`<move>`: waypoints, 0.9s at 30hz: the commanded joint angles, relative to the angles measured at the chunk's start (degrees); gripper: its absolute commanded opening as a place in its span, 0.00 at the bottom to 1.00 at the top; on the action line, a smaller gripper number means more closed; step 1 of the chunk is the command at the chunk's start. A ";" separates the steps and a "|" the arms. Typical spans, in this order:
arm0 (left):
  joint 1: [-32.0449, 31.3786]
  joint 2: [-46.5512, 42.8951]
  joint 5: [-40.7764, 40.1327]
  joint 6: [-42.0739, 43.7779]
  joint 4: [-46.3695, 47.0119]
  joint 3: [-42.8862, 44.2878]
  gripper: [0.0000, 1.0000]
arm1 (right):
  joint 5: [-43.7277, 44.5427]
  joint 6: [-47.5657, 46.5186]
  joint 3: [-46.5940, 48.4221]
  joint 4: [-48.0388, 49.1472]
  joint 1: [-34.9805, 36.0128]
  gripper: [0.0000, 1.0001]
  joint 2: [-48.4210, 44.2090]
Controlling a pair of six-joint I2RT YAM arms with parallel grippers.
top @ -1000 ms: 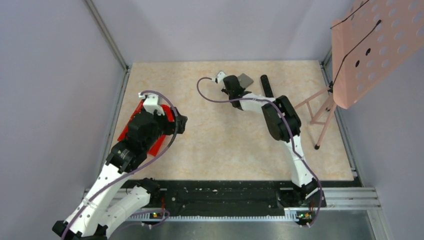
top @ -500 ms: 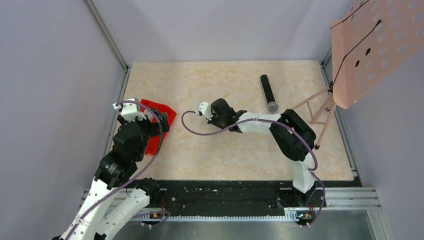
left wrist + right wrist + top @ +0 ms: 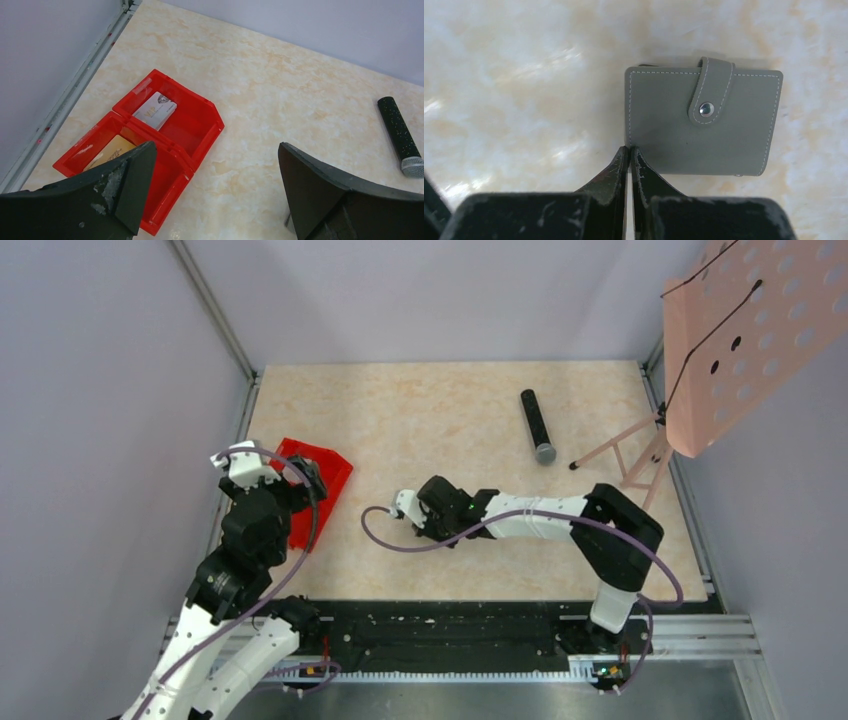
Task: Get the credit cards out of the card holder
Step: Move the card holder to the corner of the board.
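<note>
Where it lies, stitched leathery card holder (image 3: 684,142)

The bin (image 3: 195,122) is set at the left (a card (image 3: 155,110) in either compartment), the card holder (image 3: 704,127) to its right, the microphone (image 3: 537,426) farther back.

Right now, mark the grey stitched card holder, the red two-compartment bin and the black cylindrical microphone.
grey card holder (image 3: 704,137): right wrist view, outer panel.
red bin (image 3: 192,125): left wrist view, far compartment floor.
microphone (image 3: 399,134): left wrist view, black barrel.
</note>
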 commanded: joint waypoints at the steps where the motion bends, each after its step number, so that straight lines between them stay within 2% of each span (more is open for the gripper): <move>1: 0.19 -2.17 -1.01 -1.16 2.31 -0.76 0.97 | -5.43 5.66 -7.21 -8.59 3.12 0.00 -4.95; 3: 0.13 -2.56 2.39 -2.42 2.28 -1.03 0.95 | -4.85 7.65 -9.60 -9.57 3.81 0.06 -7.47; 6: 0.19 -0.96 10.23 -4.79 0.06 -0.24 0.92 | -2.31 11.25 -12.47 -10.23 3.95 0.21 -13.27; 9: 0.16 3.30 16.54 -7.47 -4.12 1.60 0.90 | 3.93 16.31 -13.36 -10.24 4.08 0.23 -18.99; 13: 0.20 8.74 26.12 -9.12 -6.74 1.69 0.83 | 2.61 25.18 -15.79 -5.18 4.09 0.33 -27.09; 18: 0.01 14.87 34.19 -11.70 -5.47 -2.59 0.78 | 7.60 39.17 -20.70 2.70 3.98 0.34 -34.35; 22: -0.82 18.26 42.84 -14.71 -0.23 -6.97 0.75 | 5.86 48.78 -25.62 10.89 3.68 0.33 -37.43; 27: -3.06 24.12 48.60 -18.49 9.33 -12.64 0.71 | 9.86 56.29 -28.33 11.21 2.58 0.36 -38.47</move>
